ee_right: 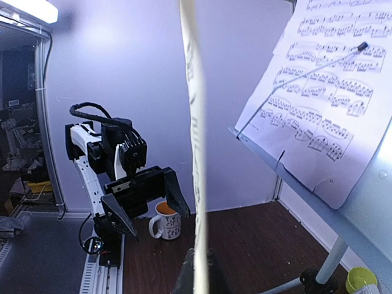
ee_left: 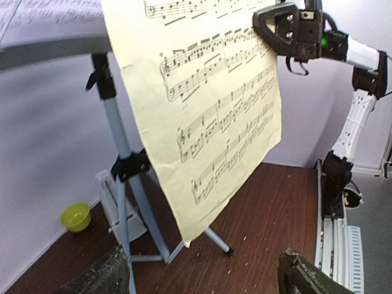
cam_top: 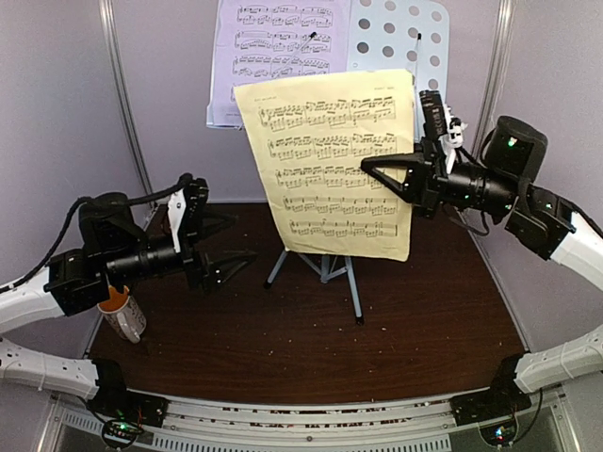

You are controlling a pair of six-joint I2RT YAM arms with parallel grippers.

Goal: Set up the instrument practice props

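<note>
The yellow page (cam_top: 330, 160) hangs upright in the air in front of the stand (cam_top: 396, 38). It is pinched at its right edge, about halfway up, by the right gripper (cam_top: 369, 168), whose fingers are pressed together on the paper. In the right wrist view the sheet shows edge-on, rising from between that gripper's fingers, with a clear gap between it and the stand's sloping desk. Its lower corner hangs above the surface (cam_top: 424, 311) without touching it.

Behind it, the lavender page (cam_top: 268, 56) lies on the left half of the desk under a thin wire holder. The right half of the desk is bare perforated metal. The silver tripod (cam_top: 325, 268) stands on the dark wood surface, toward the back and about midway across, its legs showing below the yellow sheet.

The left gripper (cam_top: 240, 240) is off to the left, above the surface and well apart from the page. Its fingers are spread wide with nothing between them.

A white mug (cam_top: 125, 315) with an orange inside stands under the left arm, near the surface's left edge. A small green bowl (ee_left: 76, 216) sits by the back wall behind the tripod.
</note>
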